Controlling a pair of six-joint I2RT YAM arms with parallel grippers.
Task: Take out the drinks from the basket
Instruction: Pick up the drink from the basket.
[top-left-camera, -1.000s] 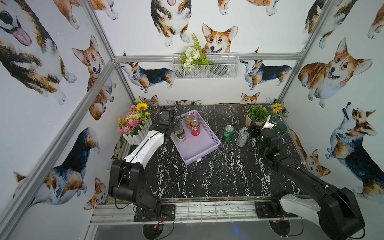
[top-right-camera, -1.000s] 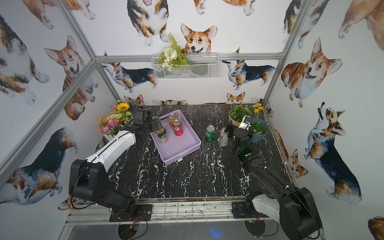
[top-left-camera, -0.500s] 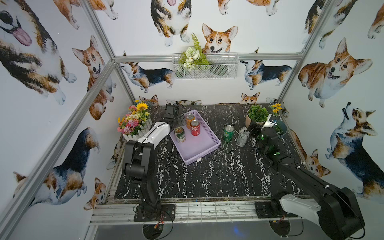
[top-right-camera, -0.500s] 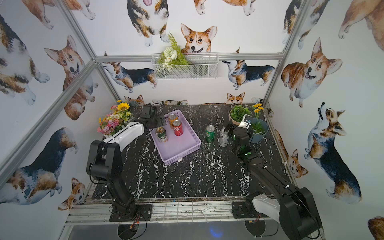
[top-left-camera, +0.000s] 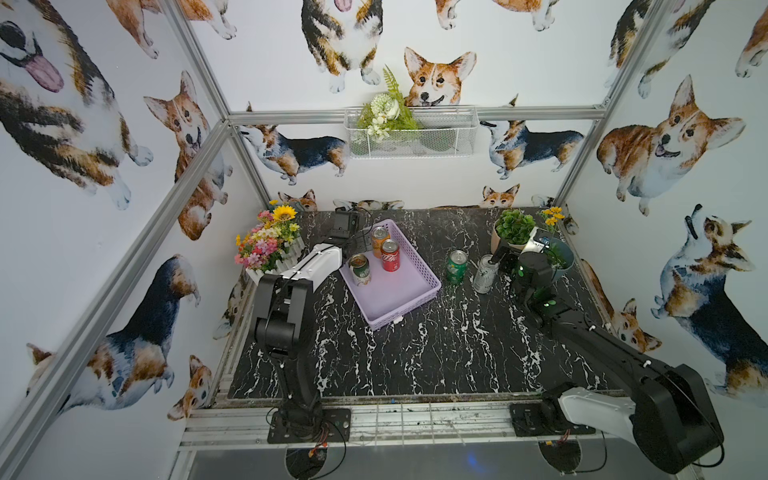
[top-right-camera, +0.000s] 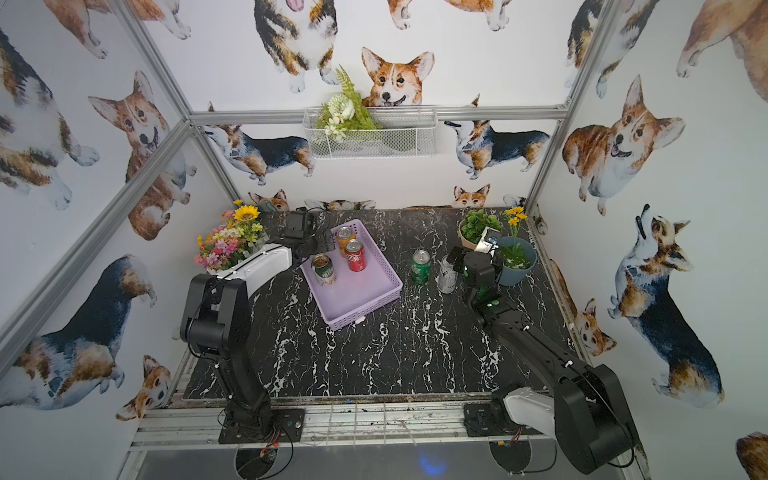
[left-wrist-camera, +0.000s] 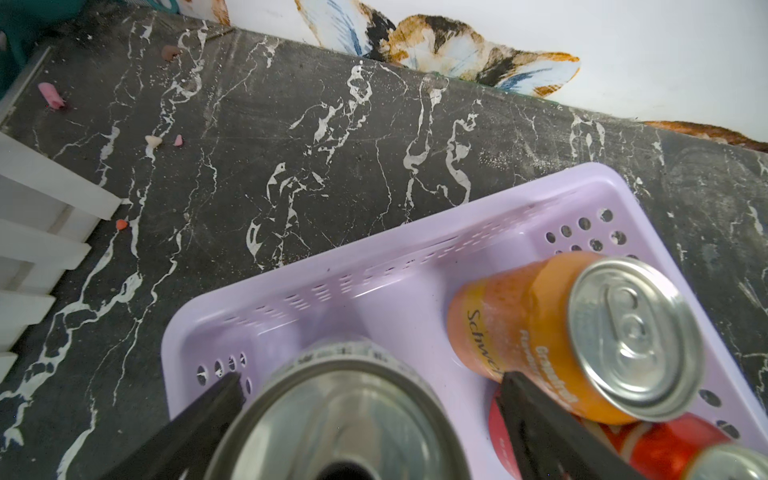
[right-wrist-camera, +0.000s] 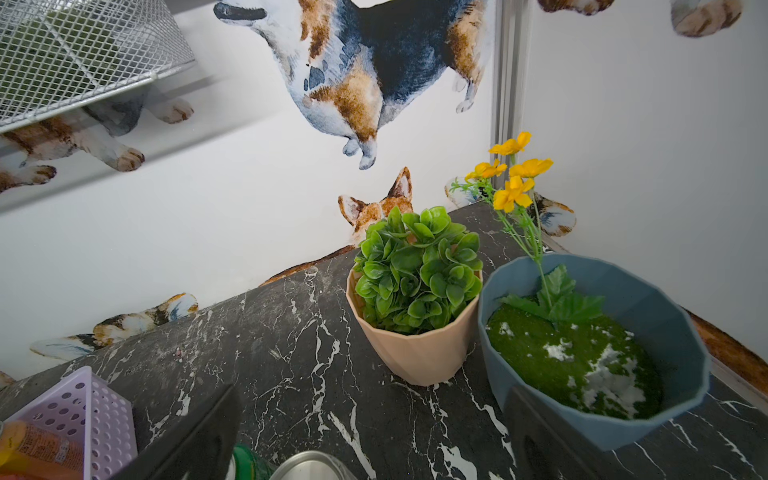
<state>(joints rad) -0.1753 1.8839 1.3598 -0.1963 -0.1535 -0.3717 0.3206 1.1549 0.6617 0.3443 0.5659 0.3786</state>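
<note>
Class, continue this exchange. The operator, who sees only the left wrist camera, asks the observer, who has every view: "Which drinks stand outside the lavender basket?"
Observer: Two, a green can and a silver can, upright on the table to the right of the basket.
Operator: I see an orange can, a red can and a silver-topped can inside. Any more?
Observer: No, the silver-topped can is a green one, upright, nearer the robot's base than the red can.
Operator: What is the right gripper doing?
Observer: The right gripper is open, with nothing between its fingers.
</note>
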